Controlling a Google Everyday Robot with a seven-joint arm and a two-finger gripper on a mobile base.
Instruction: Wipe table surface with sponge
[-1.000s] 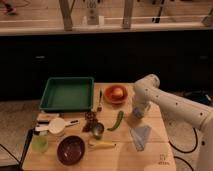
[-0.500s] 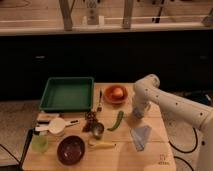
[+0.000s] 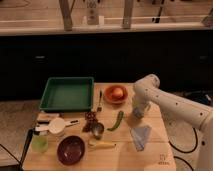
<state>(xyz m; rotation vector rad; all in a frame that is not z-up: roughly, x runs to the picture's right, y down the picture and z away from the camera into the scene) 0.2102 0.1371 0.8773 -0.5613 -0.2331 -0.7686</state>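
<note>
The pale-wood tabletop with plank lines fills the lower middle of the camera view. A pale blue, cloth-like piece lies on its right part; no other sponge shows. My white arm comes in from the right and bends down over the table's right side. My gripper hangs just above the tabletop, a short way above and behind the blue piece, to the right of a green pepper.
A green tray stands at the back left. An orange bowl with fruit, a fork, a metal cup, a dark bowl, a banana, a white cup and a green cup crowd the left and middle.
</note>
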